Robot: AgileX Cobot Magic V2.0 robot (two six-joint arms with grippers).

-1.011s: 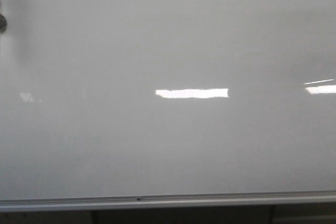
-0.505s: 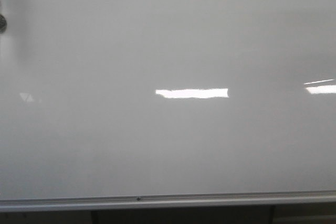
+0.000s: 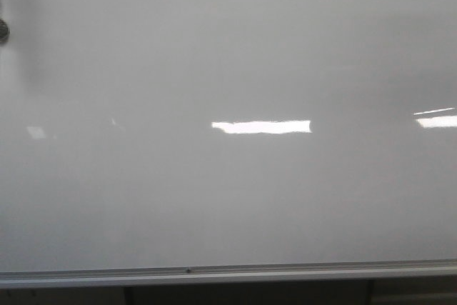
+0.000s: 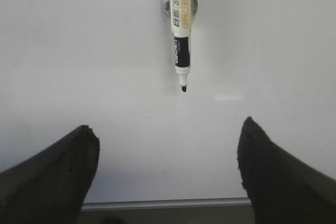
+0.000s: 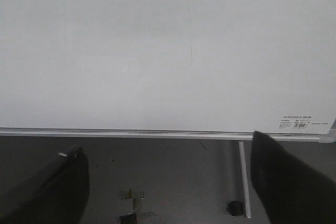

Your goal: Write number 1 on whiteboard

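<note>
the whiteboard (image 3: 228,55) fills the front view, glossy and blank, its metal rail (image 3: 228,273) along the bottom; no number 1 shows on it, so the writing looks not yet begun. in the left wrist view a marker pen (image 4: 181,30) hangs on the board with its dark tip pointing down and uncapped, seemingly held by a round clip (image 4: 179,1) so it sits ready to be picked. the left gripper (image 4: 165,169) faces it from well apart, jaws spread wide and holding nothing, likely lined up to close around the pen's barrel. the right gripper (image 5: 168,182) also stands released and empty, looking at the board's lower edge, a small label (image 5: 297,124) and the dark floor (image 5: 163,177), apparently parked out of the way.
</note>
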